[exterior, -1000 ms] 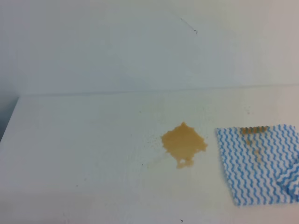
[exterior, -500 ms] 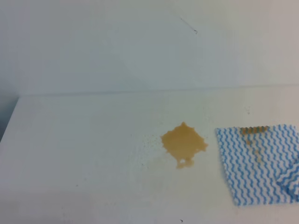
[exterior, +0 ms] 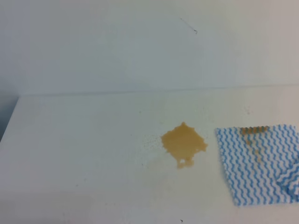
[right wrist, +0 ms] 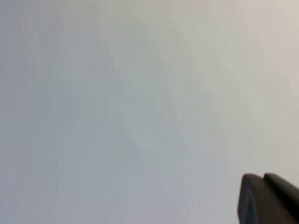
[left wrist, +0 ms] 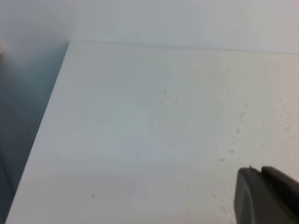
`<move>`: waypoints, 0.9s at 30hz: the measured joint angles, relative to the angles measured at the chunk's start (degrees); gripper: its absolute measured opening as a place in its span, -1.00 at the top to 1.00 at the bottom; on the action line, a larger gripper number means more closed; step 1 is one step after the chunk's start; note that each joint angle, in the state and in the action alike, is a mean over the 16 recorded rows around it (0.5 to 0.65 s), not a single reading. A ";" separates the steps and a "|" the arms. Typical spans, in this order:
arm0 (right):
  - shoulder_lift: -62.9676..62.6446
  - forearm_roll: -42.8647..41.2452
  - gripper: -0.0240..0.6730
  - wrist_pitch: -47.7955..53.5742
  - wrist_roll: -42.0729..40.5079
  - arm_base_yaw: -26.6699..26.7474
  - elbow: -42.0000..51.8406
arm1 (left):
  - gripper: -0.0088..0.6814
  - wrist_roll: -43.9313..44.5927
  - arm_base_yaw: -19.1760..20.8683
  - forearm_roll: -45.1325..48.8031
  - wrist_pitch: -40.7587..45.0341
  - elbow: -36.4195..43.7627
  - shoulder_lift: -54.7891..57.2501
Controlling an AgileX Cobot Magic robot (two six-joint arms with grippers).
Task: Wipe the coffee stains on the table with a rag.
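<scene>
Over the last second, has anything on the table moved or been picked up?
Nothing visibly changed. The coffee stains sit in the same spot on the table, and the rag lies flat to their right, untouched. No gripper has come into the overhead view.

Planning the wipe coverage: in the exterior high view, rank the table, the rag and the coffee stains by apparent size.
1. table, by far the largest.
2. rag, partly cut off at the right edge.
3. coffee stains, clearly smaller than the rag.
</scene>
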 joint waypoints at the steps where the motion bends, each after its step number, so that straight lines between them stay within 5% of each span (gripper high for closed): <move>1: 0.00 0.04 0.94 -1.06 0.39 0.00 0.00 | 0.99 0.00 0.00 0.00 0.00 0.00 0.00; 11: 0.02 -0.79 0.94 -1.99 8.88 0.00 -1.08 | 0.99 0.00 -0.01 0.00 0.00 0.00 -0.20; 19: 3.50 -7.12 0.94 22.09 10.29 0.00 -10.07 | 0.99 0.00 -0.21 -0.01 0.00 0.00 -0.50; 27: 20.36 -8.99 0.94 49.59 1.69 0.00 -26.29 | 0.99 -0.01 -0.58 -0.05 0.00 0.00 -0.80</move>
